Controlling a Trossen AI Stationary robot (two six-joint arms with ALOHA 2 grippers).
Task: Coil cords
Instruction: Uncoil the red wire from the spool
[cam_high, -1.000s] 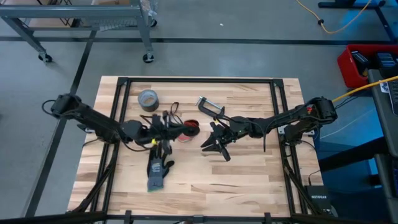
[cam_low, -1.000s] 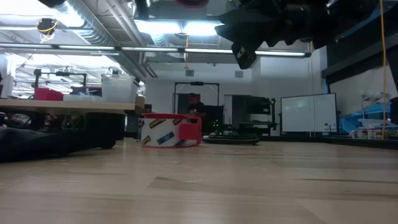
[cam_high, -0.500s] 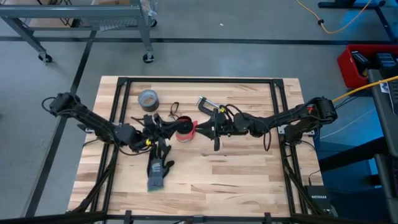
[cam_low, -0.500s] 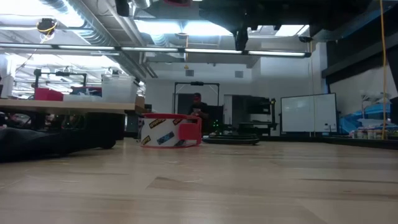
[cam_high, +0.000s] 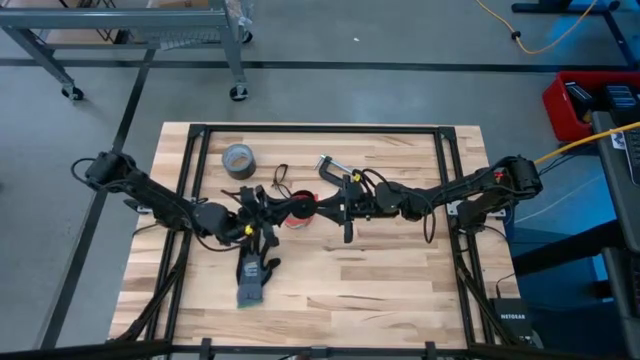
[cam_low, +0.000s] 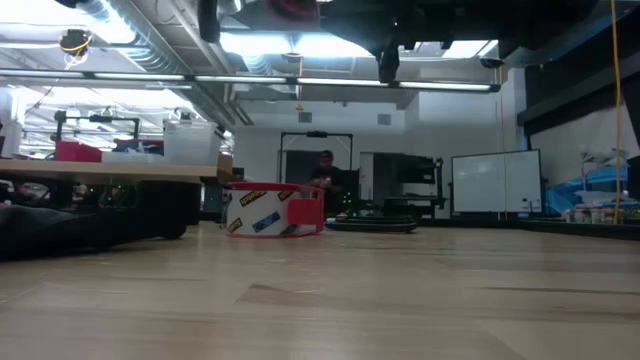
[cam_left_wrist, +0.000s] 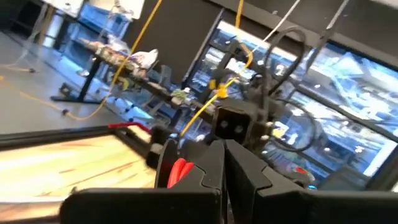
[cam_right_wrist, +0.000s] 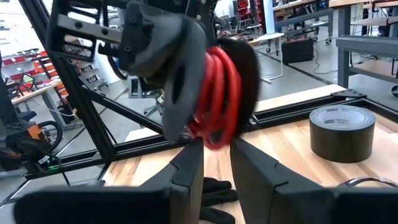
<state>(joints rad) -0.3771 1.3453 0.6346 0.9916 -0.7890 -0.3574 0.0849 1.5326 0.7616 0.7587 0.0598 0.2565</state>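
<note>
The red cord (cam_right_wrist: 217, 93) is wound into a small coil and hangs in the air between my two grippers, above the middle of the table (cam_high: 400, 270). My left gripper (cam_high: 283, 207) comes from the left and is shut at the coil. My right gripper (cam_right_wrist: 216, 149) comes level from the right, its fingers on either side of the coil's lower arc. The black cord (cam_high: 279, 176) lies in a loose loop on the table beyond them. The low view shows only the coil's underside (cam_low: 292, 8) at its top edge. My left gripper carries the red coil (cam_left_wrist: 180, 171) at its shut fingers, lifted clear of the table. The gripper's own body hides whether it pinches strands or the loops sit around its fingers. My right gripper has the coil's lower arc (cam_right_wrist: 214, 138) between its two fingertips, taking several loops at once. It comes level from the table's right.
A grey duct-tape roll (cam_high: 238, 158) and a metal clamp (cam_high: 335, 170) lie toward the far side. A red-edged tape ring (cam_low: 275, 210) sits under the grippers. A dark glove (cam_high: 255, 275) lies nearer the front, with bare wood to the right.
My right gripper has risen a little higher over the table, gone toward the far left to the red coil and tipped up to level. Its fingers now stand at the coil. The coil has stayed aloft at my left gripper.
</note>
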